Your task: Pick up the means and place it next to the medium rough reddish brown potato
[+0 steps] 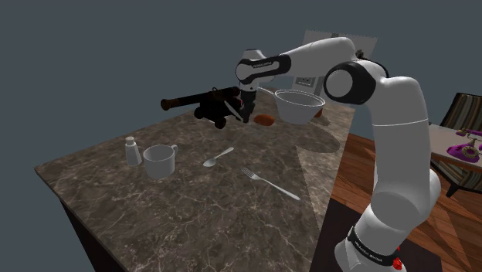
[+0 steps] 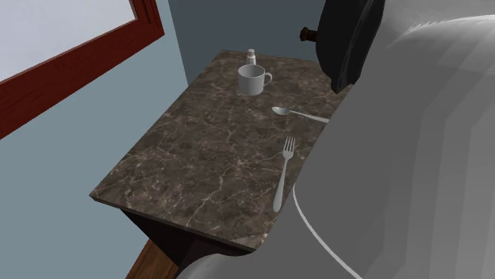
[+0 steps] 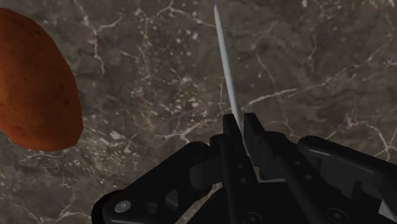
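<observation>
Gripper (image 3: 240, 123): black fingers pinched on the blade.
Blade (image 3: 226, 63): thin, pale grey, seen edge-on, tapering to a point; it sticks out past the fingertips, near the potato but apart from it.
Potato (image 3: 35, 83): rough, reddish brown, lying on the counter (image 3: 305, 57).
Bowl (image 1: 300, 105): white, just beside the potato.

White mug (image 1: 158, 161), shaker (image 1: 132, 149), spoon (image 1: 218, 158), fork (image 1: 269, 184), bowl (image 1: 298, 106), cannon (image 1: 197, 100)

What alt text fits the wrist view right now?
Black jaws clamp a thin silvery blade, seen edge-on, over a dark marbled countertop. A reddish-brown potato lies beside it, apart from the blade.
</observation>
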